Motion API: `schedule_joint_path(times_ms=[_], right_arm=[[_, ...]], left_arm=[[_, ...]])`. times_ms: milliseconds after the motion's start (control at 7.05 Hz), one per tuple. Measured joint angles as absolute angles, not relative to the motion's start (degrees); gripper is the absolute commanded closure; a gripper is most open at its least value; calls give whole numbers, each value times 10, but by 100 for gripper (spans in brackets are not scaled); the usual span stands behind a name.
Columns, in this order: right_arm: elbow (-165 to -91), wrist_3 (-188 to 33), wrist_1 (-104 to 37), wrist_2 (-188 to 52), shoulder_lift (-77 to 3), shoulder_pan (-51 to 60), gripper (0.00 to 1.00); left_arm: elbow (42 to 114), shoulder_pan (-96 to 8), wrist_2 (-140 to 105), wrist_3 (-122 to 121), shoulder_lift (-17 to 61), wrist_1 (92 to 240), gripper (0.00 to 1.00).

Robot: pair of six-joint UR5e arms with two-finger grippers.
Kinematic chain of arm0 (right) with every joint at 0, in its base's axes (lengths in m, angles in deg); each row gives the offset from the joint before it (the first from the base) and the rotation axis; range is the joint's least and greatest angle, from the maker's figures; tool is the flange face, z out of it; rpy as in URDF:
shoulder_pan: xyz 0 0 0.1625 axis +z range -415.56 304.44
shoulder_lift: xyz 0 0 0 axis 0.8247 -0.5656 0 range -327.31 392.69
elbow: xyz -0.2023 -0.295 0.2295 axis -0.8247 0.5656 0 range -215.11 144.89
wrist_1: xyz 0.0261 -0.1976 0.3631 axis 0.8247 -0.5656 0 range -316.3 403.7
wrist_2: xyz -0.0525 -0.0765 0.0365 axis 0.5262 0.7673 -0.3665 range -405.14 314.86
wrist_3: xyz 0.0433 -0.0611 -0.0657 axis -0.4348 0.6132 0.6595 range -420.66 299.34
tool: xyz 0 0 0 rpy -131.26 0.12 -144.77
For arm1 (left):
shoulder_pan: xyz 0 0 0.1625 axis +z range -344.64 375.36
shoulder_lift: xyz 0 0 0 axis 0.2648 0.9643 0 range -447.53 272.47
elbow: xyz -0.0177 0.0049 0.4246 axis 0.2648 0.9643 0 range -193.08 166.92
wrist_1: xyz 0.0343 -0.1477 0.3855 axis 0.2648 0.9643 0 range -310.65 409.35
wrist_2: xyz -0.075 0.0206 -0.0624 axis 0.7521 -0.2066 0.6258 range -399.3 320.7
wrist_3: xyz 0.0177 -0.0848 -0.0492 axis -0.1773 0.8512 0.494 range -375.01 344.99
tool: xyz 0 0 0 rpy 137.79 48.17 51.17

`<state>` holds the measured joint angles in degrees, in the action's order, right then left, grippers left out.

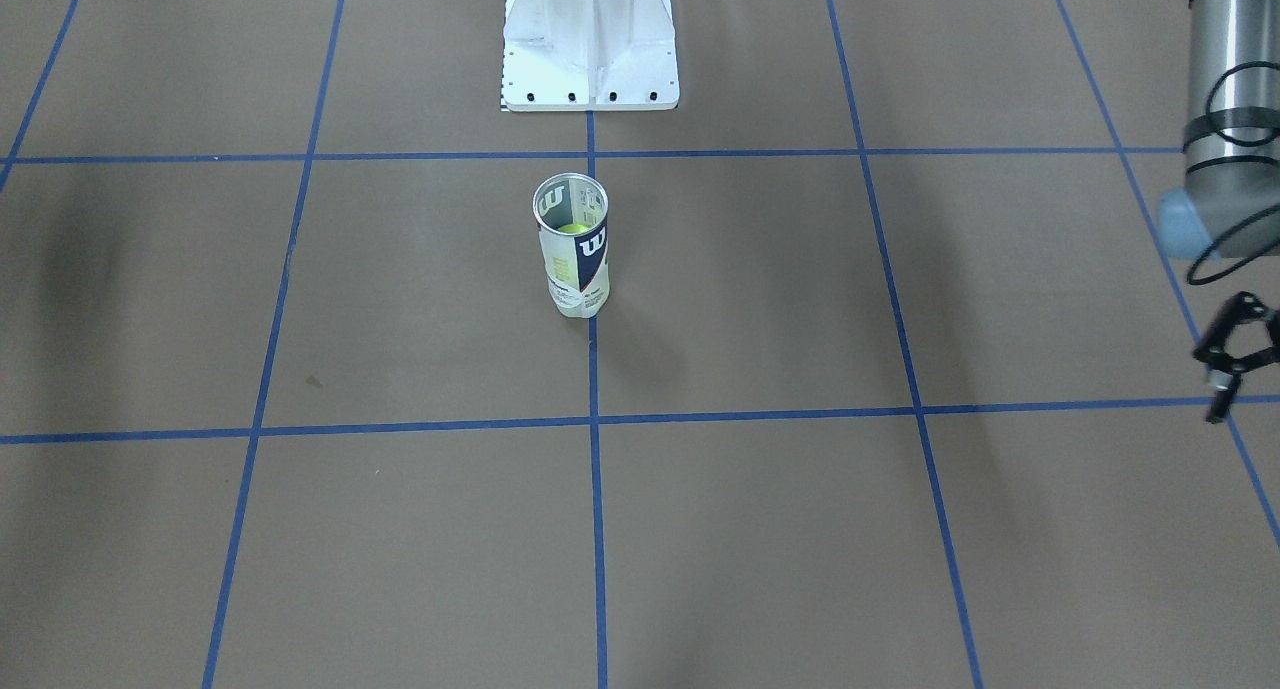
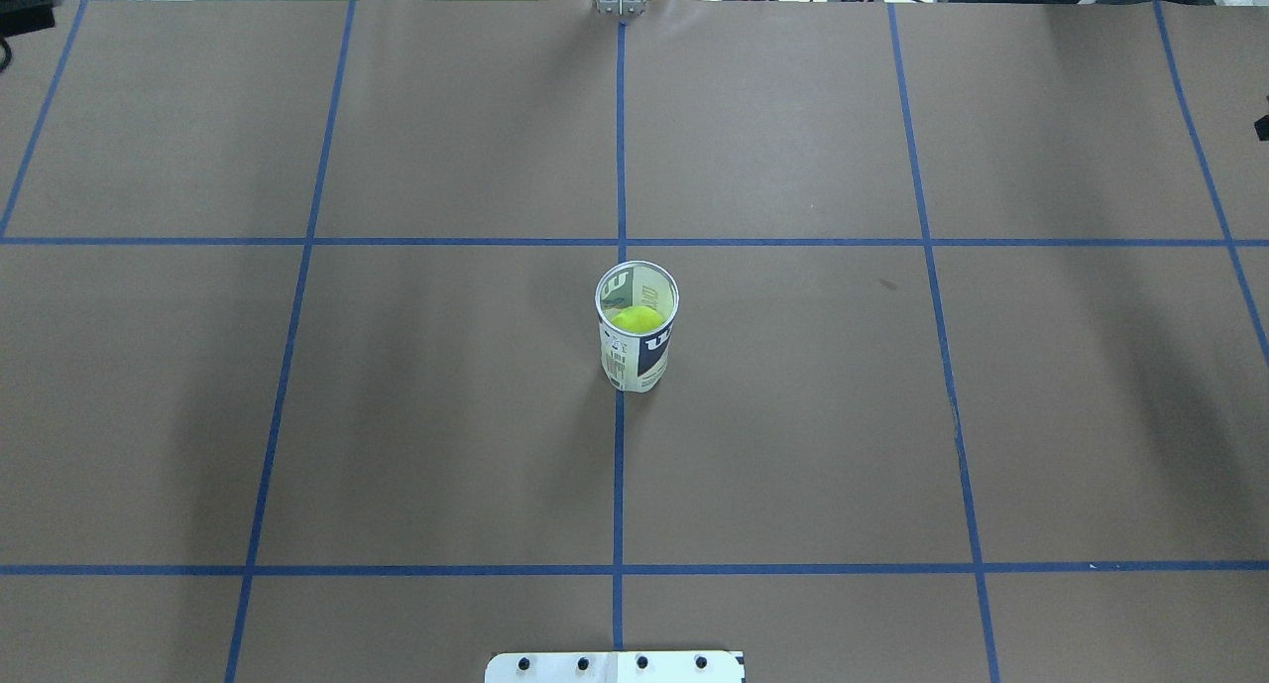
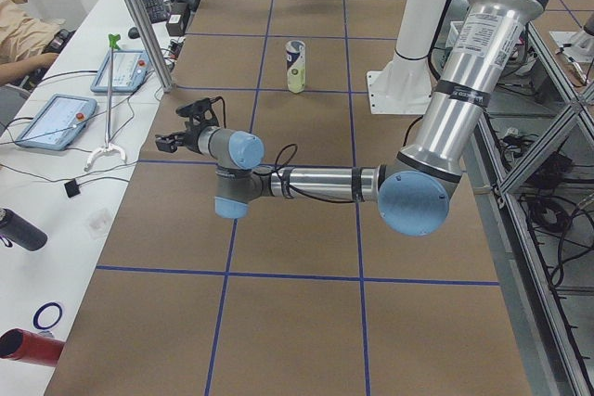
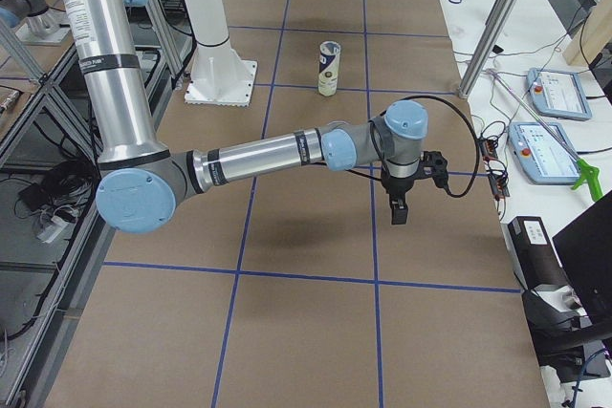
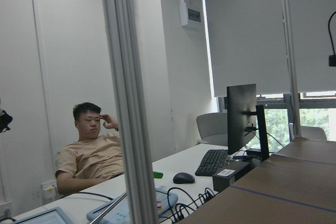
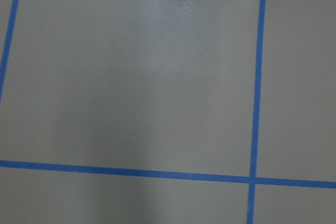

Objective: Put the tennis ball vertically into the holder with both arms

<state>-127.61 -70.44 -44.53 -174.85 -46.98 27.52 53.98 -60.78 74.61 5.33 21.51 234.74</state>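
The holder (image 2: 634, 356) stands upright at the table's centre on the middle blue line; it also shows in the front view (image 1: 580, 269). A yellow-green tennis ball (image 2: 635, 318) sits inside it, below the open rim. My left gripper (image 1: 1240, 389) hangs far out at the table's left end, well away from the holder, open and empty; it also shows in the exterior left view (image 3: 176, 132). My right gripper (image 4: 397, 209) points down over the table's right end, far from the holder; I cannot tell whether it is open or shut.
The white pedestal base (image 1: 590, 49) stands behind the holder at the robot's side. A side bench with tablets (image 3: 56, 121) and a metal post (image 3: 139, 20) runs beside the left gripper. A seated person (image 5: 89, 150) shows in the left wrist view.
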Motion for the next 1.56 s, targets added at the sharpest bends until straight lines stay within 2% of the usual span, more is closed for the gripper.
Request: schedule_joint_path(times_ms=[284,567,1277,1560], right_arm=[[-1269,-619,-445,-1749,-514,312,0],[-1268,-568,-437,-1748,-558,331,0],[-1256,-562,-432,-1747,-583,336,0],[-1254,-563,-431,-1748,-582,337,0]], left_arm=[[539,-714,910,-72,214,2198,1],[536,-758,971,-176,200,2072,1],[538,-818,968,-386,192,1716,0],[541,-816,840,-419,202,1596,0]])
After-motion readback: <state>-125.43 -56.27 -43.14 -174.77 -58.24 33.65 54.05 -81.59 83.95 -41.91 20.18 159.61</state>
